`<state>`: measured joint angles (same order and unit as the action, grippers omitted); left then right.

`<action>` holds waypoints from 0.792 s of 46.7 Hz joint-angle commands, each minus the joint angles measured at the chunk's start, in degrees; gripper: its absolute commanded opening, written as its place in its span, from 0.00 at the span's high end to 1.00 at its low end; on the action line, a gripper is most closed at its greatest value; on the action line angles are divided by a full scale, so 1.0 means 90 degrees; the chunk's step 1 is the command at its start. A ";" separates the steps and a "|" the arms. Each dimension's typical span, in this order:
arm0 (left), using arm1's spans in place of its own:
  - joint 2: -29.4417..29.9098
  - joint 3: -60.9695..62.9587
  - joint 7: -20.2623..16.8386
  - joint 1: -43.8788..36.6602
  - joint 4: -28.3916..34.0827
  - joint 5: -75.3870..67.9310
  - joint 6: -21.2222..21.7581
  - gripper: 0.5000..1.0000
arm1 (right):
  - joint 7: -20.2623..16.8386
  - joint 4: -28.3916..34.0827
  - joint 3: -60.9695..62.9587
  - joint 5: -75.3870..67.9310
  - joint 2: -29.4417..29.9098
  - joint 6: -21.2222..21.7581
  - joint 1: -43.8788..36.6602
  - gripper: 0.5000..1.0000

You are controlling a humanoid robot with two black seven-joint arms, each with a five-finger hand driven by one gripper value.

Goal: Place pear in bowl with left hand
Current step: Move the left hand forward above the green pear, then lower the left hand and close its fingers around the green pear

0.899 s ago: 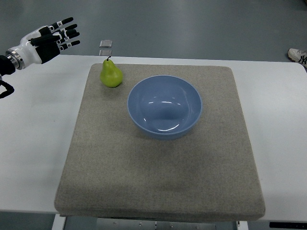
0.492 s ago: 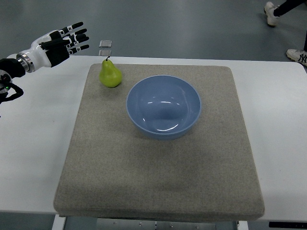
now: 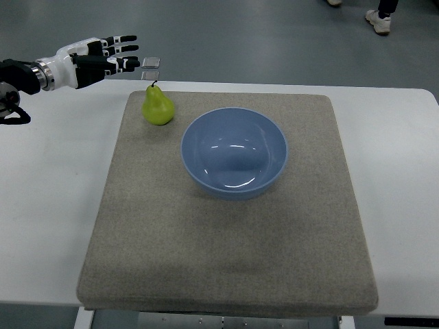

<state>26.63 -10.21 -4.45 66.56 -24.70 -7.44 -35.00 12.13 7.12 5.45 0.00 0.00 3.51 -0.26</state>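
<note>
- We are holding our left hand (image 3: 96, 56) up in the air at the far left, arm coming in from the left edge, above the table (image 3: 48, 199) edge.
- Fingers (image 3: 127, 51) are stretched out and apart, gripping nothing; we judge this is the open pre-grasp shape, kept wide so the fruit can fit between thumb and fingers.
- The pear (image 3: 158, 107) is standing upright, stem up, on the mat (image 3: 226, 253), just beyond and below our fingertips, toward the bowl side. No contact with it.
- The bowl (image 3: 234, 152) is sitting empty mid-mat, further out from the fingertips than the pear and near it but not touching. We judge this spacing is leaving room for fingers to close around the pear without knocking the rim.
- The mat is probably there to stop the fruit rolling and the bowl sliding.
- A small clear item (image 3: 151, 63) is lying right past our fingertips; we cannot tell what it is.
- Right hand is not showing.
- A person's shoes (image 3: 379, 20) are showing on the floor, far from the fingers.
- Step in hand, as we judge: the reach. Grasp, lift and drop into the bowl are not yet done.
- Risk: the pear is narrow-topped and may tip if nudged sideways.
</note>
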 commanded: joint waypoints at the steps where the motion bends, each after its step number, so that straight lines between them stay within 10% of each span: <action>1: 0.0001 -0.0008 -0.0296 0.0163 -0.0009 -0.0763 0.0000 0.01 | 0.0000 0.0000 0.0000 0.0000 0.0000 0.0000 0.0000 0.15; 14: -0.0009 0.0001 -0.1077 0.0475 -0.0048 -0.3458 0.0022 0.01 | 0.0000 0.0000 0.0000 0.0000 0.0000 0.0000 0.0000 0.15; 37: -0.0849 0.0675 -0.1537 0.0388 -0.0019 -0.6136 0.2268 0.01 | 0.0000 0.0000 0.0000 0.0000 0.0000 0.0000 0.0000 0.15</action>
<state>19.98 -5.31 -18.31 70.23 -25.31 -62.53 -16.20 12.13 7.12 5.45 0.00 0.00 3.52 -0.27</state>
